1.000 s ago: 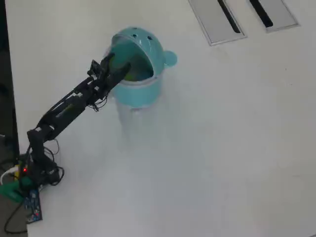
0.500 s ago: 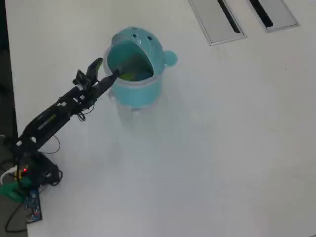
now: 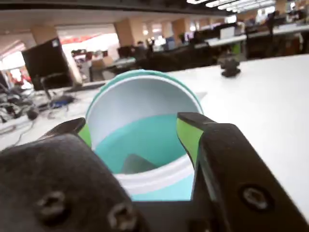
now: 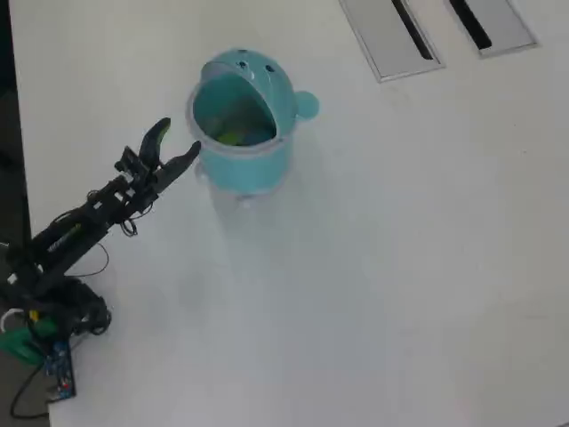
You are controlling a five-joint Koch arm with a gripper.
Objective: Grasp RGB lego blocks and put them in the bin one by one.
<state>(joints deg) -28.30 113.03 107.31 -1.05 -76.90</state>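
Black arm: one, reaching up from the lower left in the overhead view; its base is cut off by the left edge.
Gripper (image 4: 178, 137): jaws apart, nothing between them, just left of the bin and clear of its rim; in the wrist view the green-lined fingers (image 3: 189, 135) frame the opening.
Bin (image 4: 267, 160): one, light teal, standing on the white table (image 4: 400, 267), hood raised.
Blocks: only a yellow-green patch (image 4: 230, 137) shows inside the bin; red and blue cannot be made out.
Table slots (image 4: 413, 31): two, cut off at the top.
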